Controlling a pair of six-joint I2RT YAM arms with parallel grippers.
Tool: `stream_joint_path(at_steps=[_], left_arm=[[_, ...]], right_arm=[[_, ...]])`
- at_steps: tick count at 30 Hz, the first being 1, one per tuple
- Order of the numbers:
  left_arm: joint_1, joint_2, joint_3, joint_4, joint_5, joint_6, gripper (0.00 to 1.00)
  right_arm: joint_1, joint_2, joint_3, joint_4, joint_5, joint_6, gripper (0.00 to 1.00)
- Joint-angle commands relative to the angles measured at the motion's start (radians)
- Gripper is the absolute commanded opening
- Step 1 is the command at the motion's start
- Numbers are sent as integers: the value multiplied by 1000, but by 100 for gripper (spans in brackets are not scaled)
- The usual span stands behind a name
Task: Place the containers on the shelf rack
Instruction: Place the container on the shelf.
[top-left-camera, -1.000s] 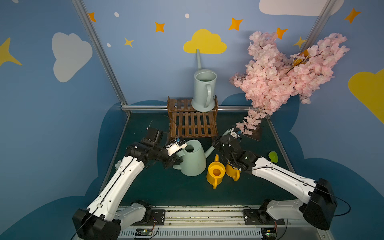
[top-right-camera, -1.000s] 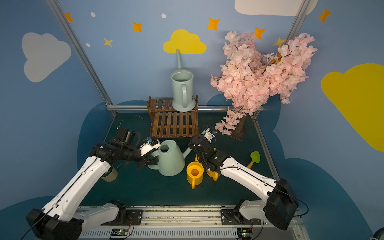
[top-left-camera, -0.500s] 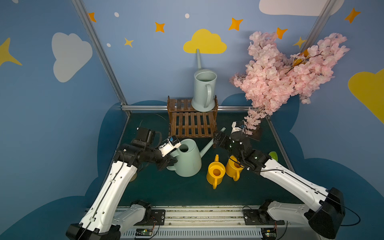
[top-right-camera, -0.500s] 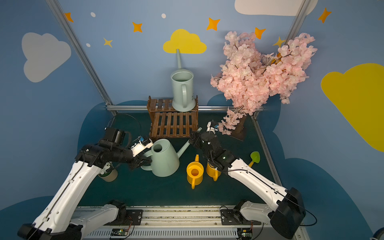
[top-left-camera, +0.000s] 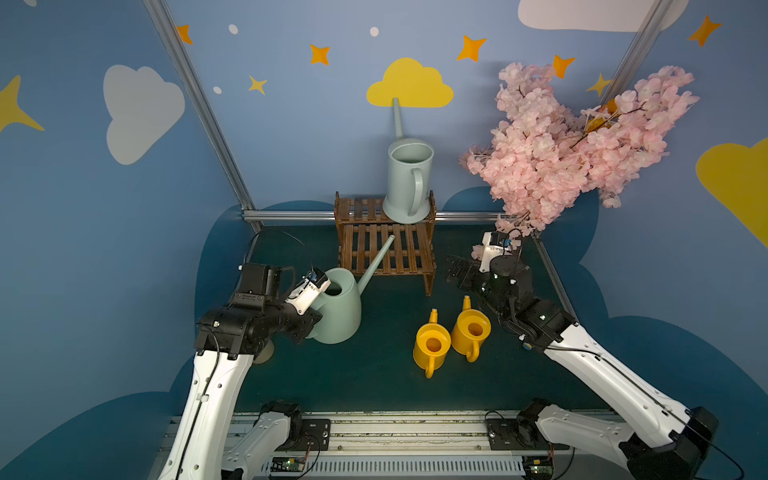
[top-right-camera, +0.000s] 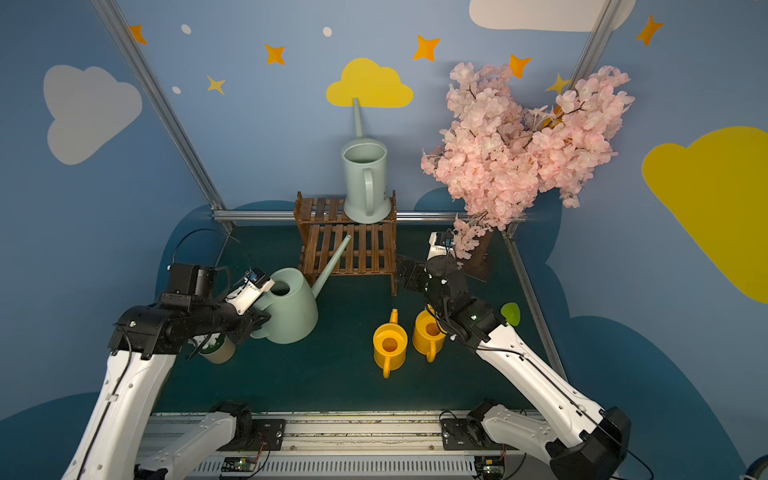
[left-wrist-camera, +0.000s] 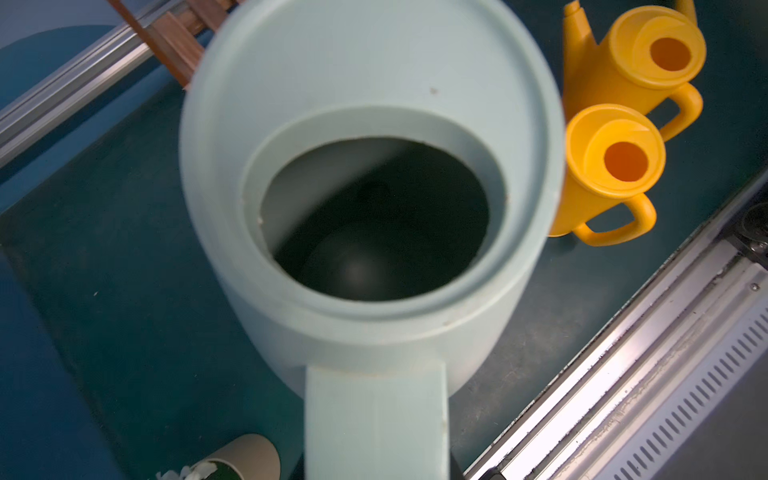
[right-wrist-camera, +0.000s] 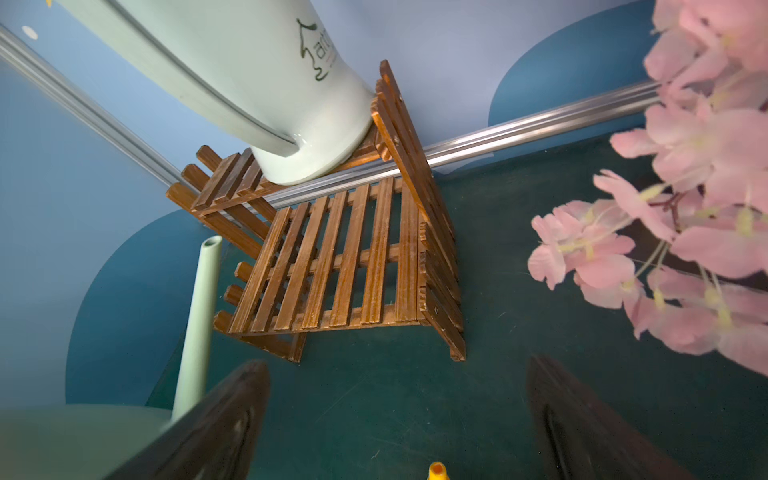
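Since a second ago your right gripper has drawn back from the spout and now stands spread wide and empty just beside the shelf rack, while the left gripper, closed on the handle of the mint can, has pulled it away from the two yellow cans. I judge you are carrying the mint can, so next lift it onto the bare lower shelf, spout clear of the slats. The grey-blue can stands on the upper shelf; all four look empty.
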Motion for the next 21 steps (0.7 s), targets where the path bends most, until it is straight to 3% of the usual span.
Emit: stream_joint_path(at_steps=[1,12,18,21], left_arm=[[32,-16,64,11,-29,-44,2],[120,40,246,43,-177,-155,2],[141,146,402,63,-180,-255,2],[127,251,546,55,-188,-346,2]], right_arm=[[-5,21,56,-40,-45,-69,97],[19,114,190,-126,-231,-250,95],[81,168,290,-204,-179,-329,93],[121,190,332,-223,-135,-358,93]])
